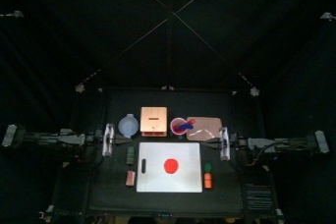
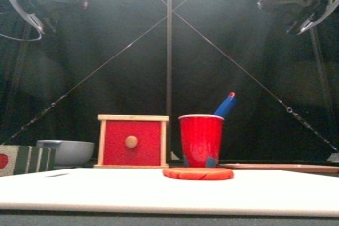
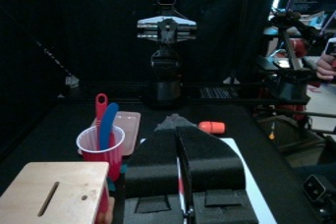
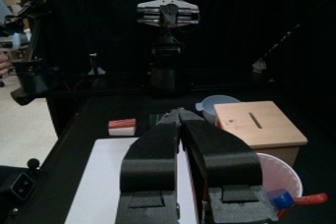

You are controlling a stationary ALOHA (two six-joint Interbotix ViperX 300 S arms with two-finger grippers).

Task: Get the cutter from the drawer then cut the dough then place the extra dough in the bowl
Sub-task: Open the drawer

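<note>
Left tool (image 3: 178, 130): jaws pressed together with only a seam between them, nothing held. It is poised past the left edge of the white board (image 1: 171, 166), pointing inward across the desk (image 1: 92, 194), and touches none of the things.

Right tool (image 4: 180, 128): jaws likewise closed with no visible gap, empty. It mirrors the other off the board's right edge. The two tools face each other, well apart, with the board between them.

Dough (image 1: 170, 165): a flat red disc lying whole on the middle of the white board, clear of both tools.

Wooden box (image 1: 155, 122): behind the board, near its back edge. Its red drawer front (image 2: 133, 141) sits flush in the box; the inside is hidden.

Bowl (image 1: 128, 125): blue-grey, just left of the wooden box. What it contains cannot be told from here.

Red cup (image 2: 201, 139): just right of the box, with a blue knife (image 2: 225, 104) sticking up from it. The pink tray (image 1: 207, 127) lies flat just right of the cup.

Four small toys on the bare desk: a dark green and a reddish toy (image 1: 130, 177) beside the board's left edge and a green and an orange toy (image 1: 209, 180) beside its right edge.
</note>
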